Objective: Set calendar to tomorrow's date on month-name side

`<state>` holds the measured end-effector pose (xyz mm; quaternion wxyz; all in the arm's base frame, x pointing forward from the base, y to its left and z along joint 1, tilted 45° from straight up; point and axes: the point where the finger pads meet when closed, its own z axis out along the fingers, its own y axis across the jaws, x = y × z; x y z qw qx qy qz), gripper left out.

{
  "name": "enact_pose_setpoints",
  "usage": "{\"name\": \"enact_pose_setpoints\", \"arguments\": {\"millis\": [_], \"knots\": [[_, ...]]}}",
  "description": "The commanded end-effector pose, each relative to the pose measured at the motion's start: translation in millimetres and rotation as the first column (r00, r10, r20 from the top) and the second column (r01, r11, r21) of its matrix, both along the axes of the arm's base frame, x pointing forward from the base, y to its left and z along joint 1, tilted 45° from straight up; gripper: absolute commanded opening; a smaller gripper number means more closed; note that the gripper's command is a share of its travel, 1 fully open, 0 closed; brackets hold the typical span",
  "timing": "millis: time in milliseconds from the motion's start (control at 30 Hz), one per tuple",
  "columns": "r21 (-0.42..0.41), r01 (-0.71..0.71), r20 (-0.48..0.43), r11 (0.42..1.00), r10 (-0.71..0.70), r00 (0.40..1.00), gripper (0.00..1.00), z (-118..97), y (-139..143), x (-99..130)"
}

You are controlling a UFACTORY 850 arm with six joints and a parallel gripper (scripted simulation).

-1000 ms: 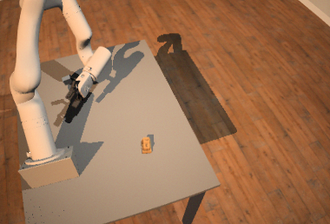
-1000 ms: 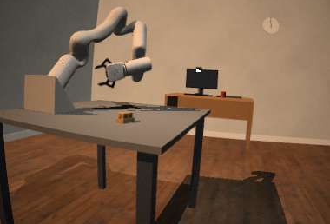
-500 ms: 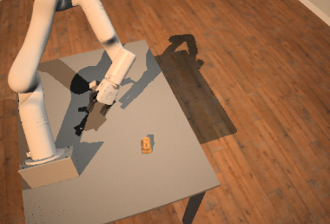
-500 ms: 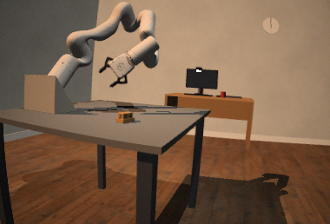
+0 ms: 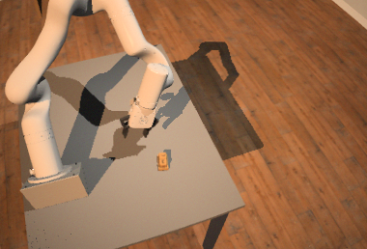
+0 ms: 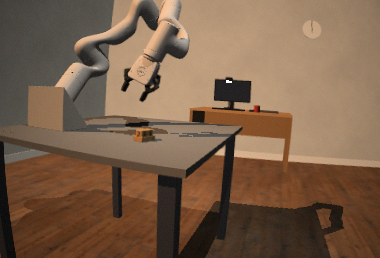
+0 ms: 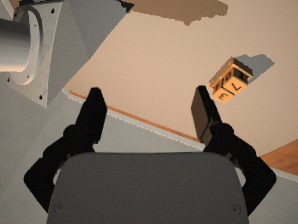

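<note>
The small orange calendar (image 5: 162, 161) (image 6: 143, 134) (image 7: 229, 79) stands on the grey table (image 5: 145, 205) (image 6: 165, 159), a tray with two digit cubes in it. The digits are too small to read in the top view. My gripper (image 5: 136, 124) (image 6: 136, 88) (image 7: 148, 97) is open and empty. It hangs high above the table, back and to the left of the calendar in the top view. In the wrist view the calendar lies beyond my right fingertip, well apart from it.
The arm's base box (image 5: 53, 192) (image 6: 47, 108) stands at the table's left corner. The table's edges are near the calendar on the right side. A desk with a monitor (image 6: 232, 92) stands far off by the wall.
</note>
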<state>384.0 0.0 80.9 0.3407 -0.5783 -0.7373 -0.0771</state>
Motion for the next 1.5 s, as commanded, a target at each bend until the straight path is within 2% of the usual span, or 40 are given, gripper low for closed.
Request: {"name": "enact_pose_setpoints", "arguments": {"millis": [0, 167, 333, 1000, 1067, 1167, 1200, 1267, 1300, 1367, 1467], "knots": [[0.045, 0.164, 0.029, 0.985, -0.166, 0.986, 1.00, -22.0, -12.2, 32.6], [0.088, 0.342, 0.053, 0.935, -0.348, 0.936, 1.00, -45.4, -28.7, 68.7], [0.117, 0.449, 0.063, 0.886, -0.457, 0.887, 1.00, -60.1, -38.5, 91.6], [0.124, 0.473, 0.066, 0.872, -0.483, 0.873, 1.00, -64.1, -41.6, 96.6], [0.134, 0.455, 0.082, 0.881, -0.467, 0.880, 1.00, -69.7, -44.7, 86.9], [0.167, 0.379, 0.146, 0.910, -0.403, 0.904, 1.00, -90.1, -54.1, 46.2], [0.167, 0.379, 0.146, 0.910, -0.403, 0.904, 1.00, -90.1, -54.1, 46.2], [0.189, 0.319, 0.192, 0.929, -0.353, 0.916, 1.00, -102.9, -58.0, 15.4], [0.189, 0.319, 0.192, 0.929, -0.353, 0.916, 1.00, -102.9, -58.0, 15.4], [0.202, 0.281, 0.219, 0.938, -0.323, 0.921, 1.00, -109.6, -59.2, -3.5], [0.204, 0.273, 0.225, 0.940, -0.317, 0.921, 1.00, -110.9, -59.3, -7.3]]}}
